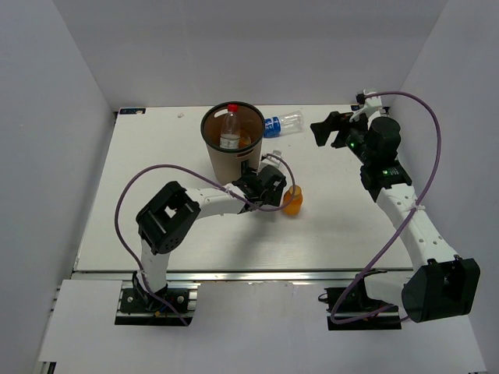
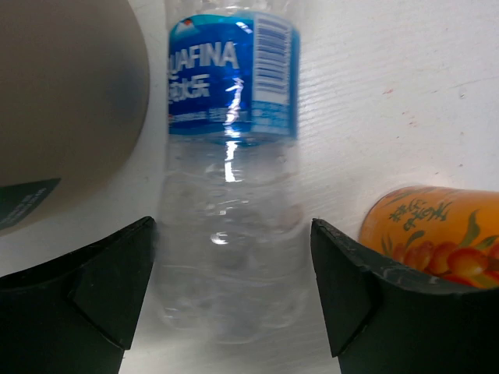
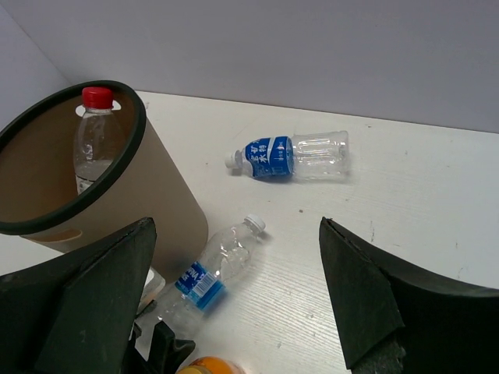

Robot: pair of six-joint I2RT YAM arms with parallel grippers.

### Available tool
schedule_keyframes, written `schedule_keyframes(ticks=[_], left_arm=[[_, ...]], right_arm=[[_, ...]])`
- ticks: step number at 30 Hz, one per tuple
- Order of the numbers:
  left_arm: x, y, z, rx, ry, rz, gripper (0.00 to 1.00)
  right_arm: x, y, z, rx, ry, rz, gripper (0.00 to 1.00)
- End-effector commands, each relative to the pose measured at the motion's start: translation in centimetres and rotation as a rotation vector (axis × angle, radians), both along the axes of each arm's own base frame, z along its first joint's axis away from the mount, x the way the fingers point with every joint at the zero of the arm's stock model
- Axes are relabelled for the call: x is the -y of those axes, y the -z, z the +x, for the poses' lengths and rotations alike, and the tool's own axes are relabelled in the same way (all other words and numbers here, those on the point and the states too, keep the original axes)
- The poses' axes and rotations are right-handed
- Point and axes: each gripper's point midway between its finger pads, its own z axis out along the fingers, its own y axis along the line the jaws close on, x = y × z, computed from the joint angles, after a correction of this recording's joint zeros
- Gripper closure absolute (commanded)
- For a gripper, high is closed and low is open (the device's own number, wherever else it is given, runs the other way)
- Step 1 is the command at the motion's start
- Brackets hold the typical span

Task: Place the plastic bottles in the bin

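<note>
The clear, blue-labelled plastic bottle [image 2: 230, 156] is flanked by the parted jaws of the left gripper [image 2: 234, 288], its length pointed towards the worktop's far edge.

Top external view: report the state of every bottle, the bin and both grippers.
left gripper, open.
right gripper, open, empty.
bin, upright.
red-capped bottle, upright inside the bin.
far blue-label bottle, capped, lying on the table.
near blue-label bottle, lying, straddled by the left gripper.
orange bottle, on the table, outside the bin.
</note>
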Motion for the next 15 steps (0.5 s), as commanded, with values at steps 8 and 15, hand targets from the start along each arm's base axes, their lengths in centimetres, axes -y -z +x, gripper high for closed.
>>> schedule_keyframes(ticks=[8, 15], left_arm=[[-0.2, -5.2, 0.6, 0.089, -0.016, -0.065, 0.51], [0.4, -11.8, 0.1, 0.221, 0.095, -0.158, 0.78]], right_arm=[[0.3, -0.8, 0.4, 0.043, -0.004, -0.007, 0.11], [0.2, -0.8, 0.3, 0.043, -0.009, -0.007, 0.11]])
